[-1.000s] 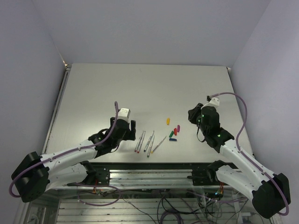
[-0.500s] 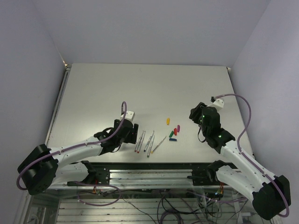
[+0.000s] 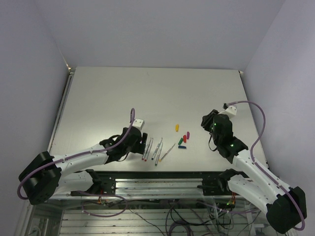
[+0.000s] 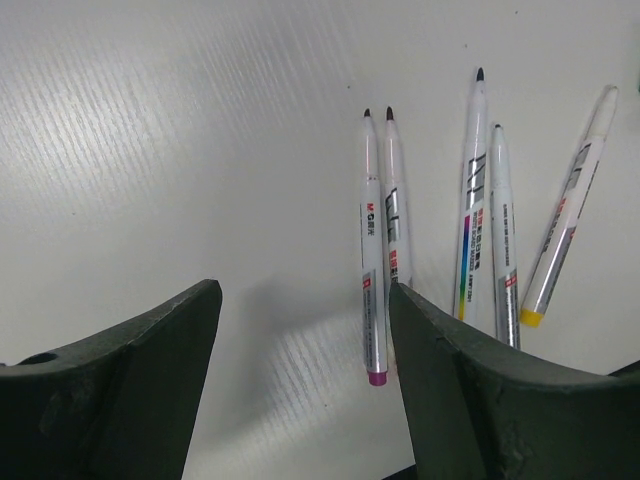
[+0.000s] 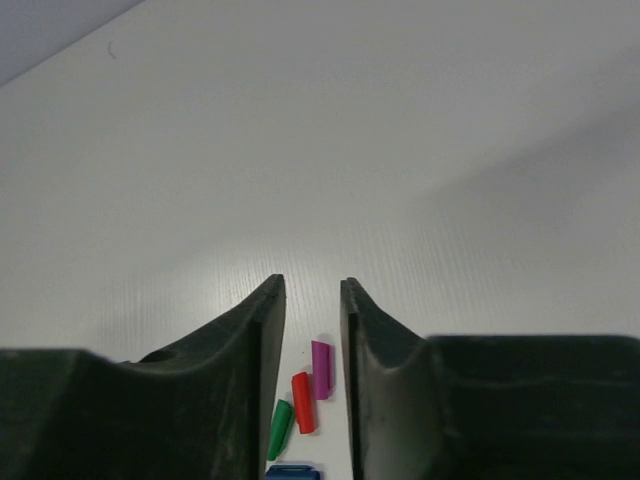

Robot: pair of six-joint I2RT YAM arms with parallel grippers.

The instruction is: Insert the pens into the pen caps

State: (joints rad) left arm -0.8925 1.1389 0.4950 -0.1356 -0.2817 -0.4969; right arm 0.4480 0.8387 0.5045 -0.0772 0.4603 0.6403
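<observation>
Left wrist view: the left jaws stood wide apart and gripped nothing. Five pens (image 4: 470, 200) lay loose on the surface (image 4: 150, 130), ahead of the jaws and toward the right-hand finger, writing tips pointing away. The magenta-ended pen (image 4: 372, 280) lay just inside that finger, a red-marked pen (image 4: 394, 210) touching it along its side. The yellow-ended pen (image 4: 560, 230) lay angled beyond that finger.

Right wrist view: the right jaws were parted by only a narrow gap, with nothing between them. The pen caps (image 5: 302, 402) lay on the surface ahead, seen through that gap: purple (image 5: 320, 368), red, green (image 5: 280, 428) and blue (image 5: 293, 470). The yellow cap (image 3: 176, 127) lay apart from the cluster, visible only from above.

Handling, as judged: the pens looked light, stiff and smooth-barrelled, liable to roll. A hold across the mid-barrel would leave the writing tip free. The caps looked tiny, hard and easily skidded, and were best pinched across the closed end, mouth exposed.

Markings: "M&G" read on the magenta-ended pen's barrel. The other barrel print was too small to read.
</observation>
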